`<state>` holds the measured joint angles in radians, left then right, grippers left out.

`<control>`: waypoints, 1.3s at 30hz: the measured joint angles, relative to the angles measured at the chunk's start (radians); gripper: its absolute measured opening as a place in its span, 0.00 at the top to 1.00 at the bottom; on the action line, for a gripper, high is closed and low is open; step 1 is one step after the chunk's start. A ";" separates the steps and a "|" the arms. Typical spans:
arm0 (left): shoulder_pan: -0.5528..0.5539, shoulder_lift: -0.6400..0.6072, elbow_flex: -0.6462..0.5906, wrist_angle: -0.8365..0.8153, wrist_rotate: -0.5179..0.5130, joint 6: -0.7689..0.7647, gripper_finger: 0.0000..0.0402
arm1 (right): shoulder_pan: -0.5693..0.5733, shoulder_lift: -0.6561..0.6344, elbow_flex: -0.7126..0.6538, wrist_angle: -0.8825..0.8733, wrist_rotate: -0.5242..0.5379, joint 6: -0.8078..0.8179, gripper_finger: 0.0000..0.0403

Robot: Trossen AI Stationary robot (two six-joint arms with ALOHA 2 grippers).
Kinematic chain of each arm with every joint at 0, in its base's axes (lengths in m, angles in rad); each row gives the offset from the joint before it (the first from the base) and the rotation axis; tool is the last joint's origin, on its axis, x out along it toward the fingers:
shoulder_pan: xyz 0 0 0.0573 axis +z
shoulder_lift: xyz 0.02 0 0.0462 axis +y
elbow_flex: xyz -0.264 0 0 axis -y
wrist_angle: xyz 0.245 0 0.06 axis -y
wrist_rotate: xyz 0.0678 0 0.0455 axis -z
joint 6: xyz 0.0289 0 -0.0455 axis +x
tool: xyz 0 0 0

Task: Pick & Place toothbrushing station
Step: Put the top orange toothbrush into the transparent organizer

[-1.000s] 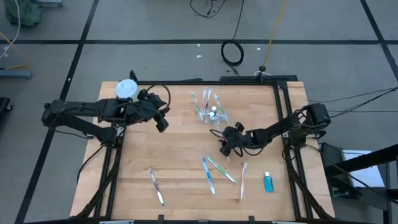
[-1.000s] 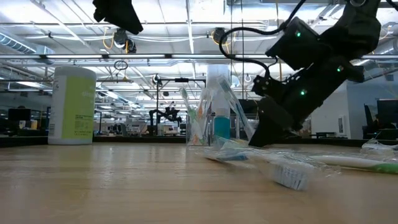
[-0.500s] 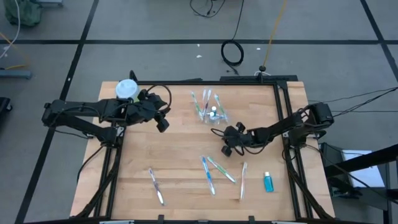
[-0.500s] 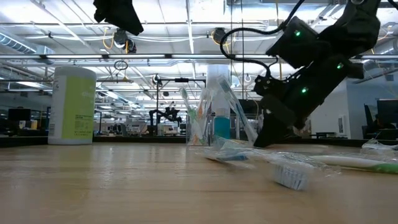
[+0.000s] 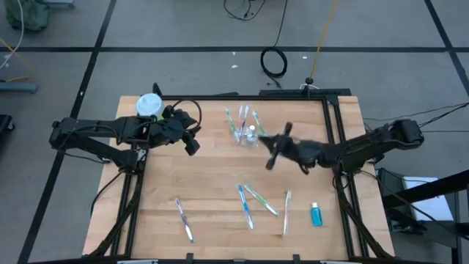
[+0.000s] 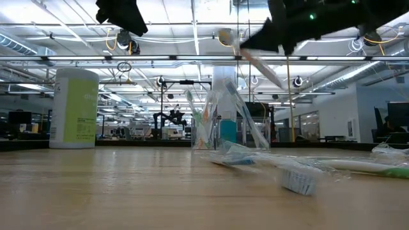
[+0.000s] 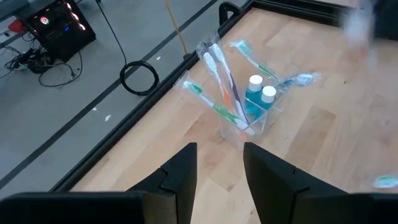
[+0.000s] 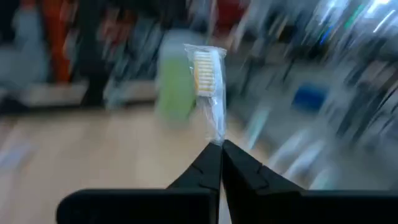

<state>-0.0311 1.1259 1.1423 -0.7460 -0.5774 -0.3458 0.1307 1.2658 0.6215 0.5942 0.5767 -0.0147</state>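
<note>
The right gripper (image 5: 272,155) is clenched on a wrapped toothbrush (image 8: 208,84), lifted at three o'clock of the clear cup (image 5: 251,137) presumably to drop it in, while the left gripper (image 5: 192,145) waits half-spread at nine o'clock

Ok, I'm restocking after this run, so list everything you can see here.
table: one, light wood, centre.
clear cup: one, upper middle of the table, holding several toothbrushes and two white-capped teal tubes.
loose toothbrushes: four, wrapped, lower half of the table.
loose teal tube: one, lower right.
green bottle: one, white cap, upper left corner.
cable coil: one, black, on the floor.
left claw: open, near the bottle.
right claw: shut on a wrapped toothbrush, beside the cup.
</note>
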 joint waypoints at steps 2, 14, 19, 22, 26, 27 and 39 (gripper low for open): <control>0.000 0.000 0.000 0.008 0.000 0.000 0.66 | -0.029 0.002 -0.029 0.230 0.010 -0.144 1.00; 0.000 0.000 0.000 0.042 -0.008 0.011 0.66 | -0.319 0.274 -0.144 0.749 -0.257 -0.225 1.00; 0.000 0.000 0.000 0.045 -0.008 0.024 0.66 | -0.398 0.369 -0.145 0.750 -0.292 -0.158 1.00; 0.000 0.000 0.000 0.045 -0.007 0.024 0.66 | -0.418 0.409 -0.145 0.757 -0.290 -0.082 1.00; 0.000 0.000 0.000 0.045 -0.007 0.024 0.66 | -0.417 0.423 -0.153 0.752 -0.280 -0.146 1.00; 0.000 0.000 0.000 0.045 -0.007 0.024 0.66 | -0.413 0.422 -0.158 0.758 -0.260 -0.173 1.00; 0.002 0.000 0.000 0.045 -0.001 0.024 0.66 | -0.374 0.320 -0.341 0.765 -0.132 -0.119 0.94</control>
<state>-0.0291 1.1259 1.1423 -0.7009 -0.5781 -0.3218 -0.2430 1.5859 0.2808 1.3593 0.4446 -0.1338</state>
